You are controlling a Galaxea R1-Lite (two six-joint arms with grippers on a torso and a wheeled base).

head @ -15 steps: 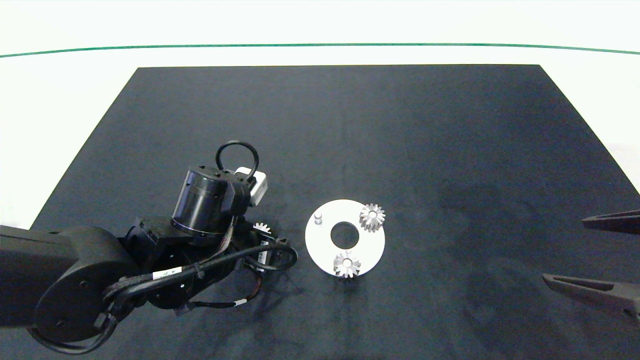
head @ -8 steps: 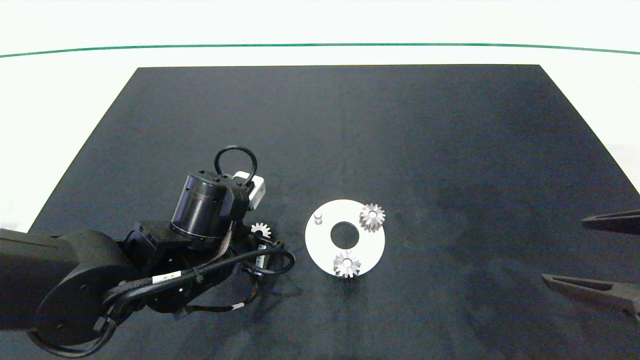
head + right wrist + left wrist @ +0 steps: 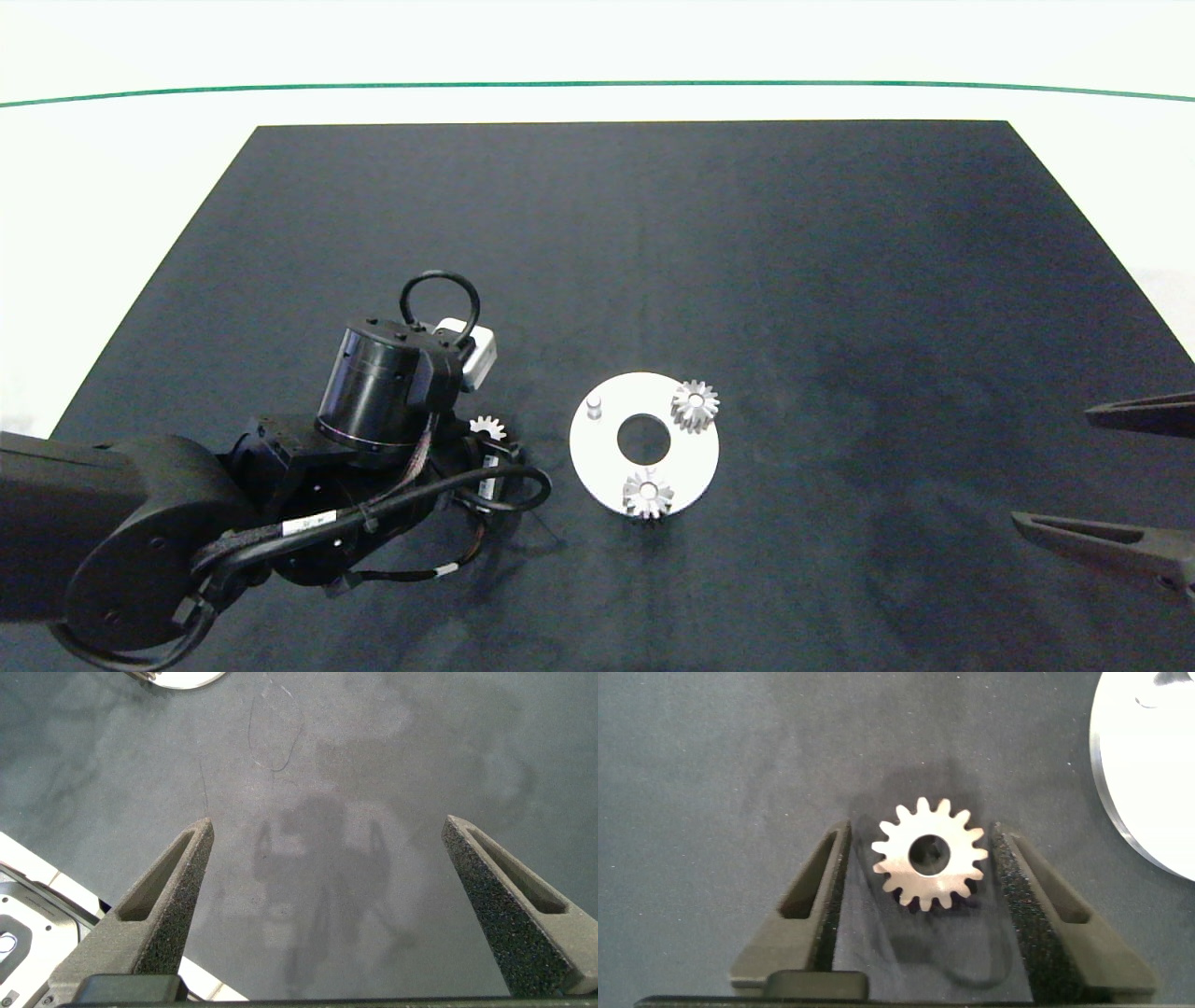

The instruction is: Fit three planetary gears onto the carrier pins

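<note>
I have the left gripper (image 3: pixel 920 873) low over the black mat (image 3: pixel 653 233), at about nine o'clock from the flat white round carrier disc (image 3: pixel 686 467). In the left wrist view its two grey fingers (image 3: pixel 817 905) stand open on either side of a small silvery-white toothed metal gear (image 3: pixel 929 854) that lies flat on the mat. There is a narrow gap on each side, so the fingers bracket the gear without gripping it. In the head view this loose gear (image 3: pixel 487 427) peeks out just past the dark wrist, near the disc's rim but apart from it.

On the disc, which has a large central hole, two more gears of the same kind are seated: one at about two o'clock (image 3: pixel 695 405) and one at about six o'clock (image 3: pixel 648 494). A short pale cylindrical pin (image 3: pixel 594 404) stands bare at about ten o'clock on the disc.

The right gripper (image 3: pixel 327 915) is parked at the mat's three o'clock edge, well apart from the disc. Its fingers (image 3: pixel 163 891) are spread wide over bare mat, holding nothing.
</note>
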